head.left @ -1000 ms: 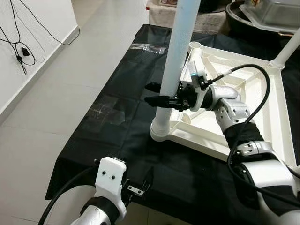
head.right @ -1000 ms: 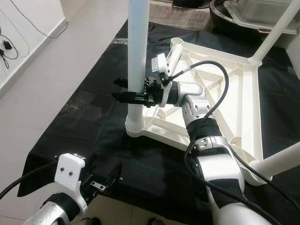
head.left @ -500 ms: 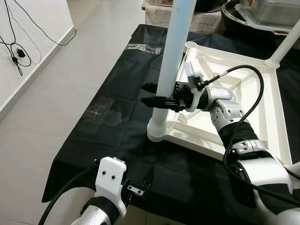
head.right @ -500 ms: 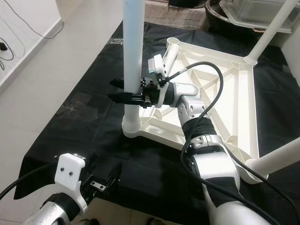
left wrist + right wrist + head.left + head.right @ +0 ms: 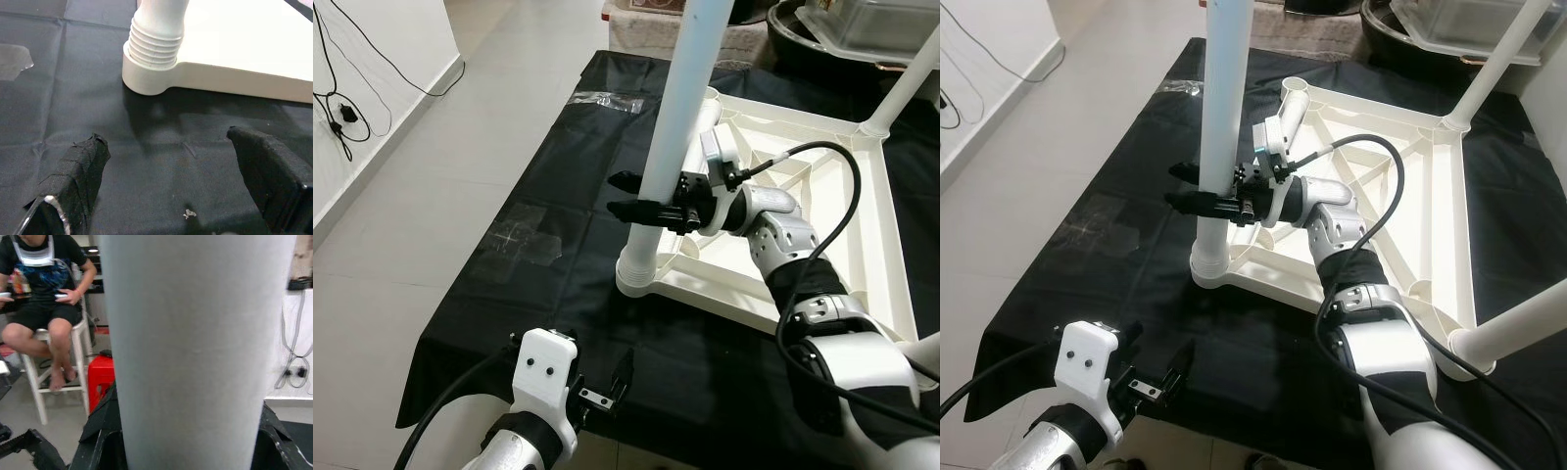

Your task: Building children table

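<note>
Lying upside down on a black cloth (image 5: 558, 186), the white children table (image 5: 803, 196) shows its ribbed underside, and the cloth covers a low surface above a floor of pale grey tiles (image 5: 421, 176). One white leg (image 5: 680, 117) stands upright in the near-left corner socket (image 5: 641, 277) of the table. The right gripper (image 5: 636, 196) holds this leg at middle height — its two black fingers closed around it, one on each side. The left gripper (image 5: 171, 186) hovers low over the near edge of the cloth, fingers wide apart and holding nothing, not far from the socket. A white wall with black cables (image 5: 337, 78) is at the left. A person (image 5: 46, 289) sits on a white stool beside a red box (image 5: 100, 377).
</note>
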Tool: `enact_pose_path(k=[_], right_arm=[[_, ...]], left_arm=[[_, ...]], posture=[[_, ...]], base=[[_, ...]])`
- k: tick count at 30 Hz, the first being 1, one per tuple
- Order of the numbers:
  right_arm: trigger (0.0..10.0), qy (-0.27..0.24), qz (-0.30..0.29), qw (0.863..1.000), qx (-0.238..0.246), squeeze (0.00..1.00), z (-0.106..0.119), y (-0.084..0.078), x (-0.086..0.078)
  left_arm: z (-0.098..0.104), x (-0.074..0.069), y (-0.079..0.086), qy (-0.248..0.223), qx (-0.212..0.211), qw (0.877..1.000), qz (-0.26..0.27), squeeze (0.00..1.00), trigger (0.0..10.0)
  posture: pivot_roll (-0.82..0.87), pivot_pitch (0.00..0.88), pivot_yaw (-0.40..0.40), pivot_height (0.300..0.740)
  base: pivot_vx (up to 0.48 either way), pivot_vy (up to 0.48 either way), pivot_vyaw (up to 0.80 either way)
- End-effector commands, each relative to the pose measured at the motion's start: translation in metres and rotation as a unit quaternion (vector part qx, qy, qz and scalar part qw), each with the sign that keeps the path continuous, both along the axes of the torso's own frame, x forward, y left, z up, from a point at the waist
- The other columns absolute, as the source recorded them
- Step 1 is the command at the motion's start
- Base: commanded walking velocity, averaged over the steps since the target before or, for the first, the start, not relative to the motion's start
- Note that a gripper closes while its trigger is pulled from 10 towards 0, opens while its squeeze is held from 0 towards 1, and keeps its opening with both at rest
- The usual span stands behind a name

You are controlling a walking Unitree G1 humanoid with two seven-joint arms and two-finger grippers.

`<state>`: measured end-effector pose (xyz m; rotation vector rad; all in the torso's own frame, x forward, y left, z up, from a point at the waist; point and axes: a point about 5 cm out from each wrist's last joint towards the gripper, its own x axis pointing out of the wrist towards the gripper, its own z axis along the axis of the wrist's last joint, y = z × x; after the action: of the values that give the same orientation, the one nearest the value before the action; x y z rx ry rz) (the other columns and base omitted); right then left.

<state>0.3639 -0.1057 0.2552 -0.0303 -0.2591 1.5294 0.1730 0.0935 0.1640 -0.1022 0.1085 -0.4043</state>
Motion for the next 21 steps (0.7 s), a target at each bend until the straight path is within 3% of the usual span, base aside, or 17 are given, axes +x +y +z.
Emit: enact_pose_path(k=[1, 12, 13, 16, 18, 19, 21], right_arm=[[10.0, 0.112, -0.007, 0.993, -0.043, 0.0, -0.056, 0.006, -0.006], [10.0, 0.102, -0.058, 0.992, -0.05, 0.0, -0.053, 0.01, -0.01], [10.0, 0.102, -0.123, 0.987, -0.035, 0.0, -0.05, 0.011, -0.003], [10.0, 0.102, -0.123, 0.987, -0.035, 0.0, -0.05, 0.011, -0.003], [10.0, 0.111, -0.199, 0.974, -0.018, 0.0, -0.049, 0.009, 0.004], [10.0, 0.111, -0.199, 0.974, -0.018, 0.0, -0.049, 0.009, 0.004], [10.0, 0.12, -0.263, 0.957, -0.002, 0.0, -0.049, 0.005, 0.006]], left_arm=[[-0.002, -0.003, 0.0, 0.007, 0.005, 1.0, -0.003, 0.0, 10.0], [0.001, 0.003, 0.002, -0.004, 0.007, 1.0, 0.003, 0.0, 10.0], [0.001, 0.006, 0.004, -0.006, 0.009, 1.0, 0.008, 0.0, 10.0], [0.001, 0.006, 0.004, -0.006, 0.009, 1.0, 0.008, 0.0, 10.0], [0.0, 0.008, 0.005, -0.007, 0.01, 1.0, 0.011, 0.0, 10.0], [0.0, 0.008, 0.005, -0.007, 0.01, 1.0, 0.011, 0.0, 10.0], [-0.001, 0.009, 0.005, -0.007, 0.011, 1.0, 0.012, 0.0, 10.0]], posture=[[0.16, 0.254, -0.078, 0.74], [0.15, 0.247, -0.073, 0.74], [0.14, 0.244, -0.072, 0.74], [0.14, 0.244, -0.072, 0.74], [0.14, 0.235, -0.072, 0.74], [0.14, 0.235, -0.072, 0.74], [0.14, 0.231, -0.072, 0.74]], base=[[0.0, 0.0, 0.0], [0.0, 0.0, 0.0], [0.0, 0.0, 0.0], [0.0, 0.0, 0.0], [0.0, 0.0, 0.0], [0.0, 0.0, 0.0], [0.0, 0.0, 0.0]])
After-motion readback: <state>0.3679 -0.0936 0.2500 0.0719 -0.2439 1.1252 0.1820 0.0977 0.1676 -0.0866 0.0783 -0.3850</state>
